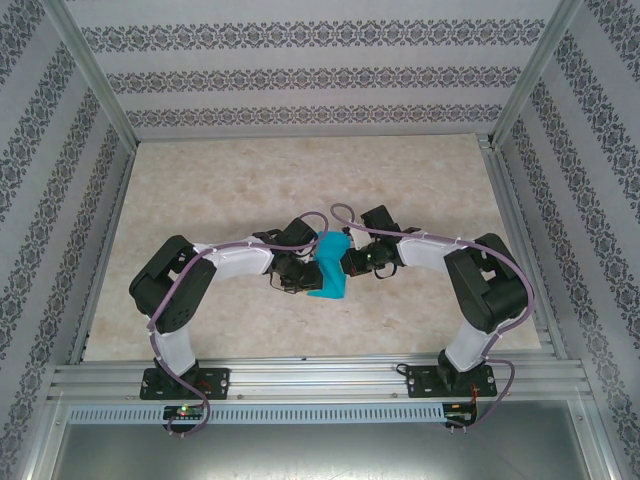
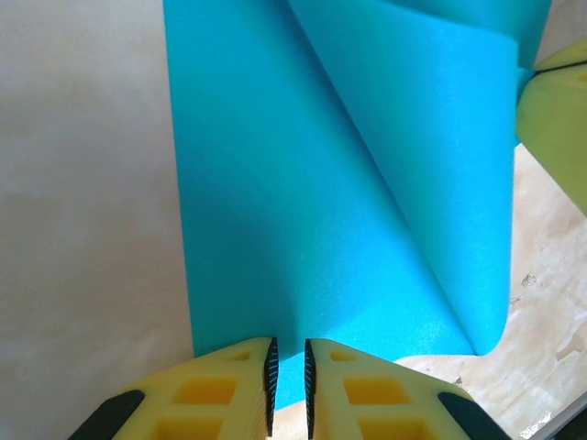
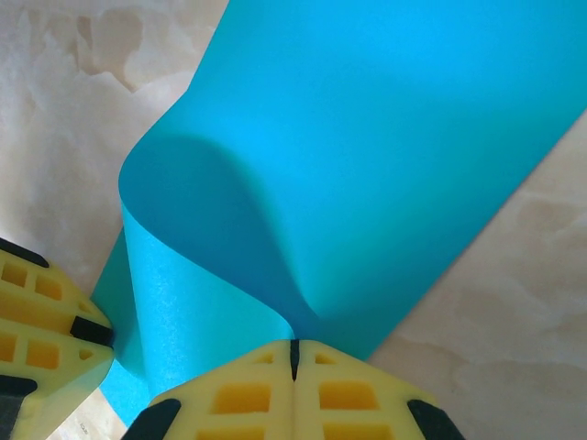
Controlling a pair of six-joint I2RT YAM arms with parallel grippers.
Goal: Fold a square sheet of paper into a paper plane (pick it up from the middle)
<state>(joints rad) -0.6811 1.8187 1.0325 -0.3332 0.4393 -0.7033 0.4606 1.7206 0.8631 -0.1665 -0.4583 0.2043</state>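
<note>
Marbled table (image 1: 250,190) | right hand (image 3: 294,346) pinches square sheet of paper (image 3: 367,137) | left hand (image 2: 289,353) ajar

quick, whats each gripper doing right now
left gripper: slightly open, tips at the square sheet of paper, no clear grip
right gripper: shut on that sheet

obstacle: square sheet of paper (image 1: 330,275) mid-table | far table (image 1: 250,175): open
</note>
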